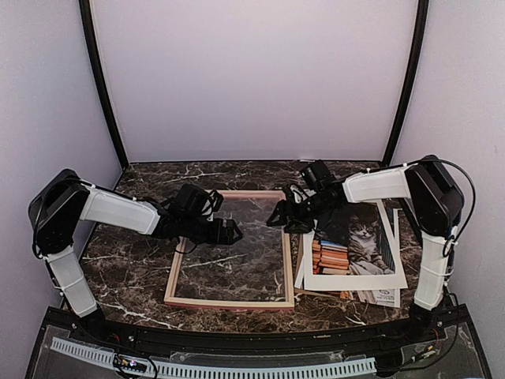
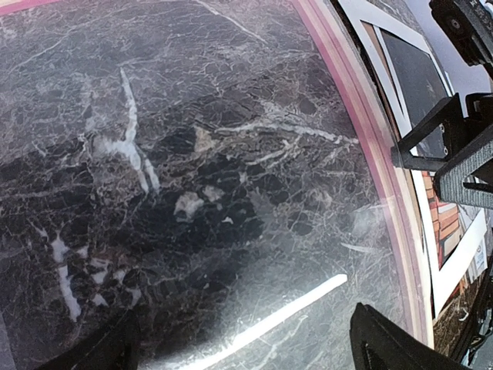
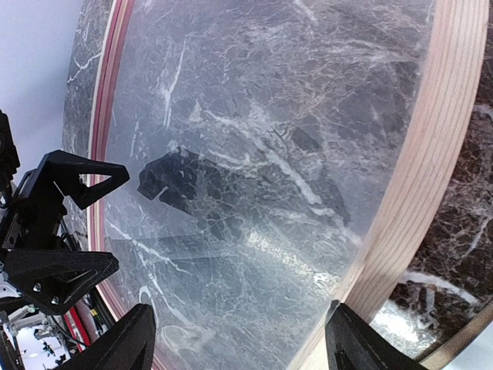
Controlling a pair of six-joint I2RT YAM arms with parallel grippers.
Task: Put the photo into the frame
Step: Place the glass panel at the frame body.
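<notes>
The left gripper [image 1: 229, 231] hangs with its jaws wide apart and empty, reached inward on a low, nearly level forearm. Directly beneath it lies the frame [image 1: 229, 302], flat on the table [image 1: 126, 268] with its pale wood side up. The right gripper [image 1: 278, 215] faces it tip to tip above the frame's right rail, fingers also parted and clamping nothing. The photo [image 1: 359, 237] lies face up behind that gripper, under its forearm, with its long axis running from near edge to far, just beside the frame. The right arm is clearly the nearer, and I judge it must draw back to reach the print.
</notes>
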